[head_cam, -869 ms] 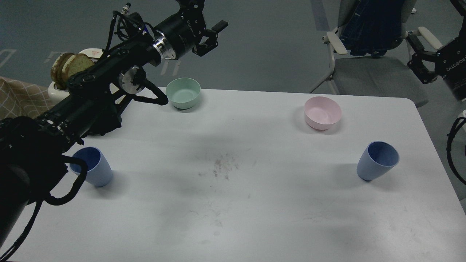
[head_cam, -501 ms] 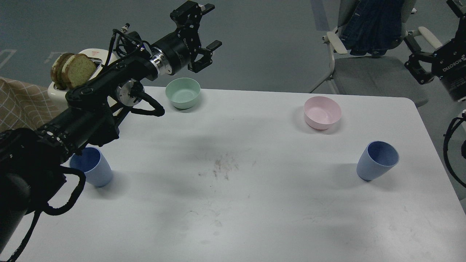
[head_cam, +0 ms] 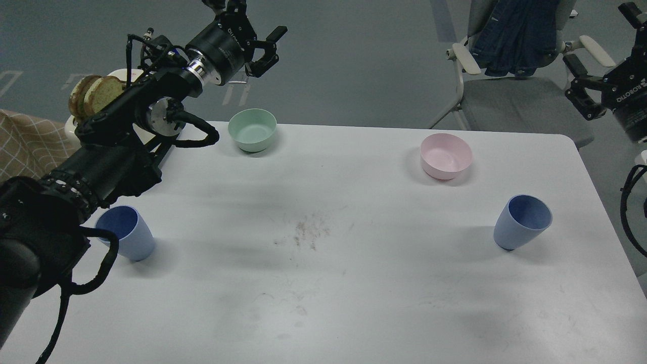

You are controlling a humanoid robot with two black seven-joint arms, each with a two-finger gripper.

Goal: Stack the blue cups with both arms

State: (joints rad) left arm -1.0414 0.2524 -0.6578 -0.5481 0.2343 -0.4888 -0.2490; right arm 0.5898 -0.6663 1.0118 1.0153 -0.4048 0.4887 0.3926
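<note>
Two pale-blue cups stand upright and apart on the white table (head_cam: pixel 323 303). The left blue cup (head_cam: pixel 126 237) is near the left edge, partly behind my left arm's cable. The right blue cup (head_cam: pixel 523 221) is near the right edge. My left gripper (head_cam: pixel 255 20) is open and empty, raised high beyond the table's far edge, above and behind the mint-green bowl (head_cam: pixel 251 130). My right gripper (head_cam: pixel 599 35) is at the far right, off the table beside the chair. It is open and empty, well above and behind the right cup.
A pink bowl (head_cam: pixel 446 155) sits at the back right of the table. A white toaster with bread slices (head_cam: pixel 96 93) stands at the back left behind my left arm. A grey chair (head_cam: pixel 515 101) with a denim jacket stands beyond the table.
</note>
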